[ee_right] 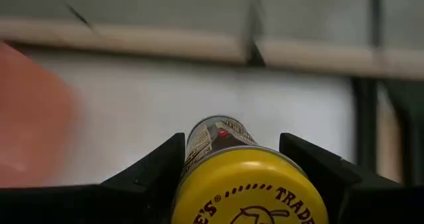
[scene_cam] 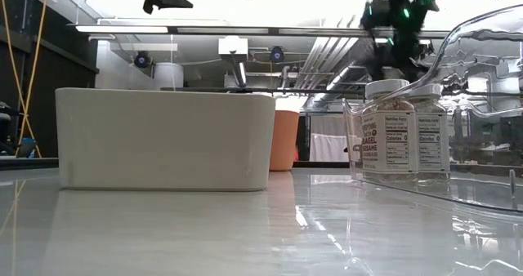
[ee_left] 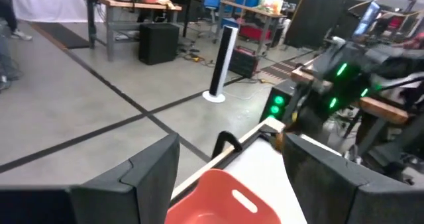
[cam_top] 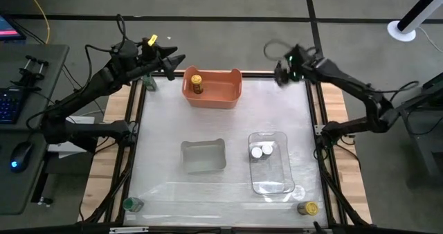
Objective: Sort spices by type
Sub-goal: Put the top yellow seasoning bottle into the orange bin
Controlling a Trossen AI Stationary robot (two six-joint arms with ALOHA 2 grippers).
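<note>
At the desk's (cam_top: pixel 221 158) 1 o'clock corner the right hand (ee_right: pixel 232 154) has a yellow-capped spice jar (ee_right: pixel 232 177) between its two fingers (ee_right: pixel 149 168). The jar's long axis runs straight along the fingers, with the cap toward the wrist and the base pointing out past the fingertips; whether the fingers press it or only bracket it I cannot tell.

The left hand (cam_top: pixel 169 59) is raised over the 11 o'clock corner, just beside the orange bin (cam_top: pixel 212 95) at 12 o'clock, its fingers spread apart and holding nothing.

In the orange bin one more yellow-capped jar (cam_top: pixel 197 83) stands upright.

In the clear tray (cam_top: pixel 271 182) at 4 o'clock, two white-capped jars (cam_top: pixel 261 150) stand upright, touching each other, caps up.

The grey tray (cam_top: pixel 203 155) sits at the middle.

A green-capped jar (cam_top: pixel 131 205) is at the 7 o'clock corner and another yellow-capped jar (cam_top: pixel 309 208) at the 5 o'clock corner; their axes I cannot tell.
</note>
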